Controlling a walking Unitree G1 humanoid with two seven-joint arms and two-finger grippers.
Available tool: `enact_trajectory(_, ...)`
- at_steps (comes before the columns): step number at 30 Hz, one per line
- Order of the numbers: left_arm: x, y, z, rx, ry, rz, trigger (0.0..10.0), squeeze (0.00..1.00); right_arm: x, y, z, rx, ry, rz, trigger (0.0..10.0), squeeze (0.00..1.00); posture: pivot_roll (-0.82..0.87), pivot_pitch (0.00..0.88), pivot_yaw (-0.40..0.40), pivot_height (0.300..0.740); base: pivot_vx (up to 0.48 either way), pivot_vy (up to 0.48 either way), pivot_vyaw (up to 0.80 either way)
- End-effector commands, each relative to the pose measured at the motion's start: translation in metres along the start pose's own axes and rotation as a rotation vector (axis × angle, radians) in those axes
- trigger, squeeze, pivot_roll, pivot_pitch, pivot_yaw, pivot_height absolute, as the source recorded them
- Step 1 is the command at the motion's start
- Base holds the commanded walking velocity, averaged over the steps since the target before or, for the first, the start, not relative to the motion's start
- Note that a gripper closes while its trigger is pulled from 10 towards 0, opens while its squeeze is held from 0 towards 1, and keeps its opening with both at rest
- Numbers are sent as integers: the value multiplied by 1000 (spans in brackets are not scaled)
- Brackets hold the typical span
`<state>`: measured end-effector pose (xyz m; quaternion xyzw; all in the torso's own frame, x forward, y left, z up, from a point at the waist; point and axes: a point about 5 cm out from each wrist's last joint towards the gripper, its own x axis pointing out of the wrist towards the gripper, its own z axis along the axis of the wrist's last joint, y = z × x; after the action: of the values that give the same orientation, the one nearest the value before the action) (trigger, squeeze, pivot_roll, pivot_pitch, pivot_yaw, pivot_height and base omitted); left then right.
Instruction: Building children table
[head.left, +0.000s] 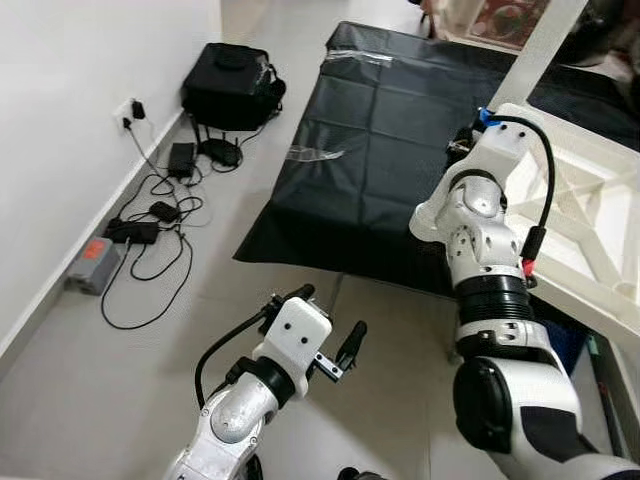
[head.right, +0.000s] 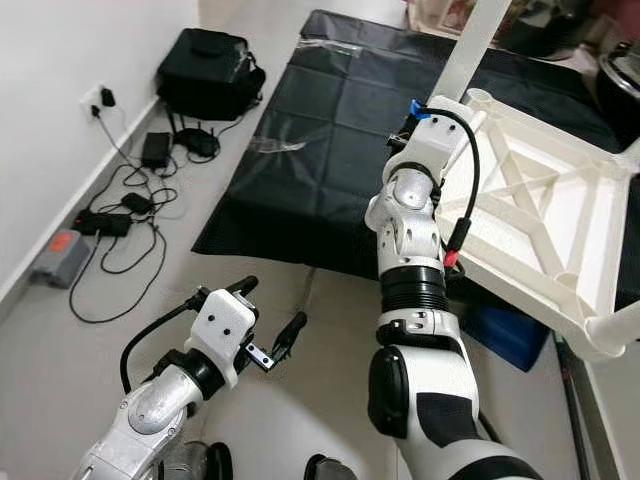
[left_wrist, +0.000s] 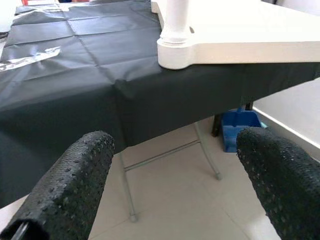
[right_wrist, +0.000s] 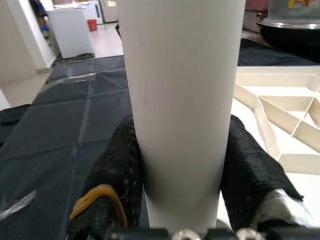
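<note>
The right gripper (right_wrist: 182, 150) is clenched around a white table leg (right_wrist: 182, 100), its two black fingers (right_wrist: 120, 170) pressing on either side of the round tube. That leg stands upright at the near corner of an upside-down white tabletop (head.right: 540, 210), whose ribbed underside faces up, and it rises out of the top of the head views. The tabletop rests on a low table covered with a black cloth (head.left: 370, 130) that is creased in squares and has a strip of clear tape stuck to it. The right arm (head.right: 415, 240) reaches up from the lower edge of the scene to that corner, with a black cable looped over its wrist. The left gripper (head.left: 330, 325) hovers at about table-top height, well above the pale tiled floor (head.left: 130, 370), in front of the cloth-covered table, with its fingers (left_wrist: 70, 185) spread apart and holding nothing (between them the wrist camera looks at the table's thin metal frame and a blue box (left_wrist: 240, 127) on the floor underneath). Along the white wall to the left lie a black bag (head.left: 232, 85), a tangle of black cables and chargers (head.left: 150, 225) plugged into a wall socket, and a small grey device with a red label (head.left: 93, 262).
</note>
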<state>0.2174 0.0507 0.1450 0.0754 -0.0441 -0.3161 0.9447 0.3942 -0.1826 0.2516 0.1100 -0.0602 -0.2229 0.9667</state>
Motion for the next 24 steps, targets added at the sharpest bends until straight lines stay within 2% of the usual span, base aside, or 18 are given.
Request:
enact_trajectory(1, 0, -4, -1, 3, 8, -14, 10000, 0, -2, 6, -24, 16, 134, 59, 10000, 0, 120, 148, -110, 740, 0, 0, 0)
enact_trajectory(3, 0, -4, -1, 2, 7, -14, 10000, 0, -7, 30, -24, 19, 155, 230, 10000, 0, 118, 149, -110, 740, 0, 0, 0)
enact_trajectory(4, 0, -4, -1, 0, 4, -15, 10000, 0, -9, 36, -22, -5, 131, 284, 10000, 0, 118, 149, -110, 740, 0, 0, 0)
enact_trajectory(8, 0, -4, -1, -2, 3, -15, 10000, 0, -13, 42, -19, -34, 95, 349, 10000, 0, 118, 149, -110, 740, 0, 0, 0)
enact_trajectory(9, 0, -4, 0, -2, 2, -17, 10000, 0, -12, 39, -16, -57, 60, 329, 10000, 1000, 118, 149, -110, 740, 0, 0, 0)
enact_trajectory(15, 0, -5, 0, -2, -2, -18, 10000, 0, -5, 28, -6, -65, 11, 296, 10000, 1000, 117, 152, -110, 740, 0, 0, 0)
enact_trajectory(17, 0, -5, 0, -3, -2, -19, 10000, 0, -2, 29, 0, -39, -3, 381, 10000, 1000, 117, 152, -110, 740, 0, 0, 0)
enact_trajectory(19, 0, -5, 0, -3, -2, -19, 10000, 0, -2, 29, 0, -39, -3, 381, 10000, 1000, 117, 152, -110, 740, 0, 0, 0)
enact_trajectory(21, 0, -5, 0, -3, -3, -20, 10000, 0, -3, 32, 5, -1, 7, 574, 10000, 1000, 115, 149, -109, 740, 0, 0, 0)
enact_trajectory(23, 0, -5, 0, -3, -3, -20, 10000, 0, -3, 32, 5, -1, 7, 574, 10000, 1000, 115, 149, -109, 740, 0, 0, 0)
enact_trajectory(24, 0, -5, 0, -3, -2, -21, 10000, 0, -4, 33, 7, 18, 4, 670, 10000, 1000, 113, 146, -107, 740, 0, 0, 0)
